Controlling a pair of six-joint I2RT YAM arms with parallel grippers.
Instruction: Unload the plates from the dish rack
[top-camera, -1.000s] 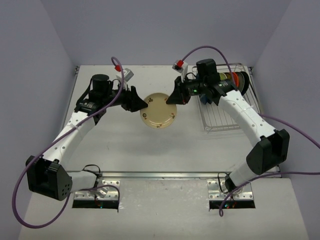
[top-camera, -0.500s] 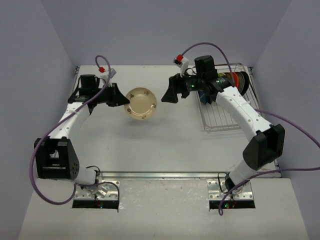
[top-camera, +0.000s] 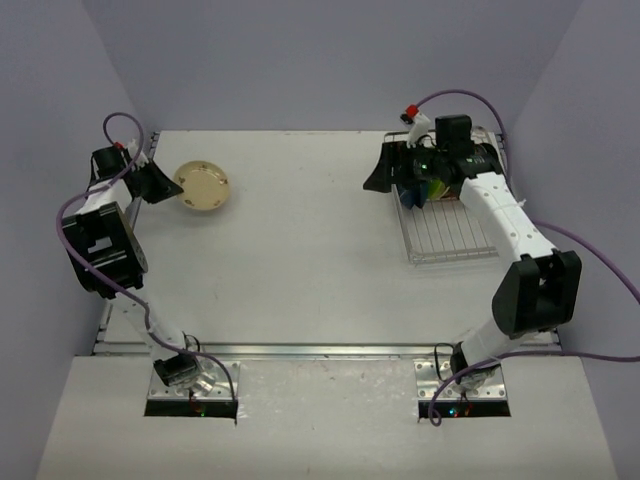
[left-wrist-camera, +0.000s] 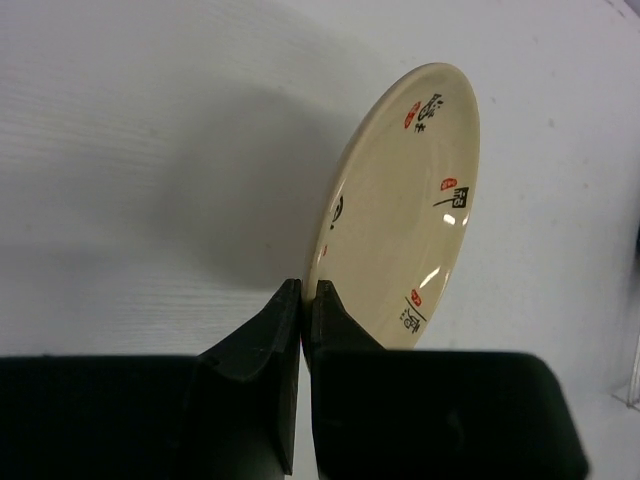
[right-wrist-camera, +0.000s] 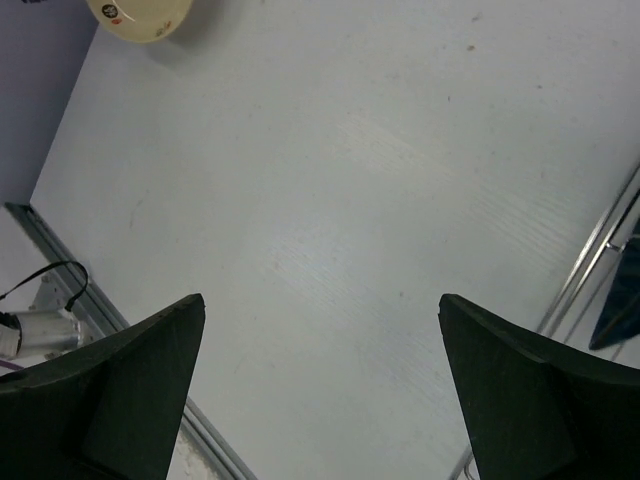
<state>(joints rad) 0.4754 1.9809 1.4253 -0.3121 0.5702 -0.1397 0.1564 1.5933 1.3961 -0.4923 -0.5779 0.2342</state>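
- Pinching the rim of a glossy cream round plate (red and black marks inside), the left gripper is shut tight near the far-left corner of the matte white table.
- The right gripper is held wide open, empty, beside the silver wire dish rack.

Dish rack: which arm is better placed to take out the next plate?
Right. The right gripper is open and empty beside the dish rack, near the plates left in it. The left gripper is shut on the cream plate at the table's far left corner.
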